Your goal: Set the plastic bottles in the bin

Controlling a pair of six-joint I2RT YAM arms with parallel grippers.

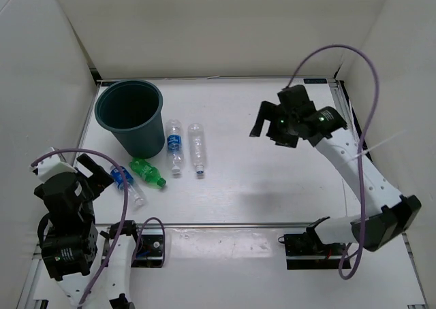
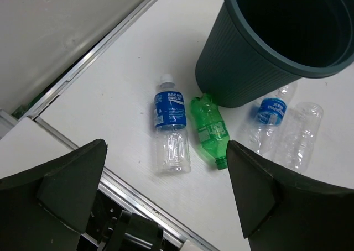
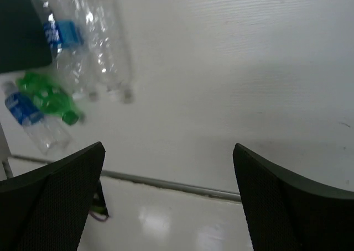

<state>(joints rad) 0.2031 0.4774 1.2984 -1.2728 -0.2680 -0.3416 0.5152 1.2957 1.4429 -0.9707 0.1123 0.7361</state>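
The bin (image 1: 129,115) stood on the table (image 1: 272,193). Just beside the bin lay the blue bottle (image 2: 170,132), green bottle (image 2: 210,130), labelled bottle (image 2: 268,124) and clear bottle (image 2: 301,135). The left claw (image 2: 166,146) hung near the bin, spread wide and holding nothing. The right claw (image 3: 168,147), well away from the bin, was spread wide too.

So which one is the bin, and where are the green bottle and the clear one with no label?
bin (image 1: 139,140): top view, on its outer wall below the rim.
green bottle (image 2: 210,130): left wrist view, on the middle of its body.
unlabelled clear bottle (image 1: 197,148): top view, on its mid-body.
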